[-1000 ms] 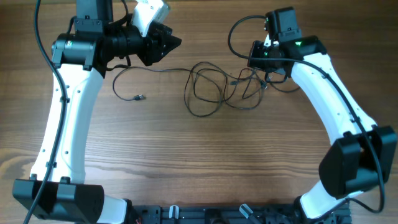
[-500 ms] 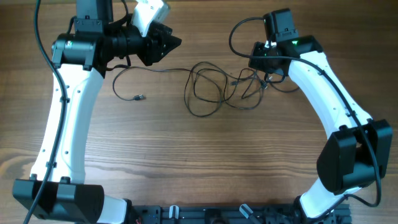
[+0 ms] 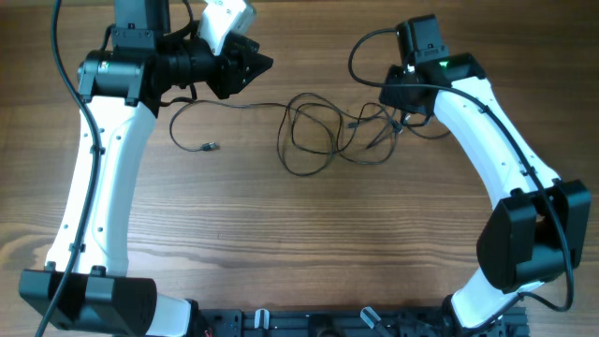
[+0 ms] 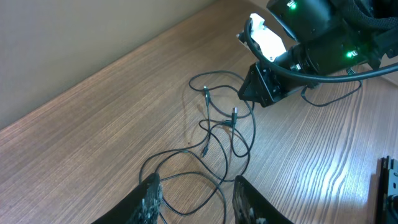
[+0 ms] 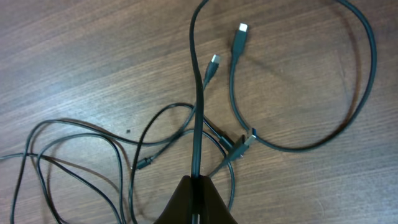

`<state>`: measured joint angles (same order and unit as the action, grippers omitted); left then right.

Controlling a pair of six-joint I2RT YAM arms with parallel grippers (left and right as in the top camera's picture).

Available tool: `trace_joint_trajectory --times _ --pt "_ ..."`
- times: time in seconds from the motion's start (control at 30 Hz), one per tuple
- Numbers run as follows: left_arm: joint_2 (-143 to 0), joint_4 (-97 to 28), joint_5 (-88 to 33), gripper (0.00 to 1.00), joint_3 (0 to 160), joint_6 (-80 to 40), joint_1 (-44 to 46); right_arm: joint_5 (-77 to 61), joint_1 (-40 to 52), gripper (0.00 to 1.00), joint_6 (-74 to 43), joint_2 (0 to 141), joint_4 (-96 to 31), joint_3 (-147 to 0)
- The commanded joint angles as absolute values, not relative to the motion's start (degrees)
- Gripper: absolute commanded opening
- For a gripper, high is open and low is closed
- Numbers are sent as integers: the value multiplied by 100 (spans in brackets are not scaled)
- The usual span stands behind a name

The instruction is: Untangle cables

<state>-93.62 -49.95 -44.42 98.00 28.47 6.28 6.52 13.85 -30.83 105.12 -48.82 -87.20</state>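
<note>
1. Overhead view: the cables (image 3: 360, 126) lie as a loose knot of loops on the far half of the bench (image 3: 299, 243), midway between the two arms. One thin strand trails off toward the left edge and ends in a small plug (image 3: 211, 146).
2. The right pincer (image 3: 397, 118) sits at the right end of the knot. In the right wrist view its tips (image 5: 198, 184) are closed on one strand (image 5: 199, 99), which runs straight ahead of them past two free plug ends.
3. From that grip the rest of the knot lies to the left, with its long axis running left to right along the far edge.
4. The left pincer (image 3: 262, 64) hangs above the bench, beyond the knot's left end. The left wrist view shows its fingers (image 4: 151, 194) parted partway with nothing between them, and the loops on the wood ahead of them.
5. The right arm is the nearer one and already has hold. Letting go of the held strand looks like the natural next step.
6. The bench is bare smooth wood, so the cords should slide easily. The near half gives wide room, while the far edge is close behind both pincers.
</note>
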Motion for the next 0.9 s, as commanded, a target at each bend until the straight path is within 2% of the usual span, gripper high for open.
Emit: trace_joint_trajectory --times 0.0,0.07,0.1,0.13,0.17,0.23,0.3,0.33,0.4,0.57,0.73,0.87 --pt "-9386 -5002 -4447 39 9848 2980 652 810 1387 5 -3168 10652 -4943 -8724" --pt "-9386 -5002 -4447 39 9848 2980 652 812 1387 7 -3166 10652 -4976 -8724" --pt "-9386 -5002 -4447 39 9848 2980 652 812 1387 14 -3168 10652 -4998 -8724" --pt "-9386 -5004 -4447 39 9848 2980 652 812 1387 37 -3168 10652 -5026 -8724" --pt "-9386 -5006 -4447 39 9848 2980 652 812 1387 43 -3168 10652 -5057 -8724" --pt "-9386 -5004 -4445 39 9848 2980 652 810 1387 46 -3166 10652 -5133 -8724" --pt "-9386 -5004 -4436 39 9848 2980 652 722 1389 63 -3166 10652 -5212 -8724" --pt "-9386 -5004 -4423 39 9848 2982 652 635 1389 65 -3144 10652 -5253 -8724" --pt "-9386 -5002 -4379 41 9848 2980 652 451 1389 68 -3120 10652 -5349 -8724" --pt "-9386 -4952 -3948 41 9848 2934 652 -401 1474 66 -2681 10652 -5387 -8659" --pt "-9386 -4910 -3846 42 9848 2910 652 -137 1752 63 -2550 10652 -5177 -8659" --pt "-9386 -4912 -3846 42 9848 2910 652 -523 1887 66 -2550 10652 -5087 -8656"
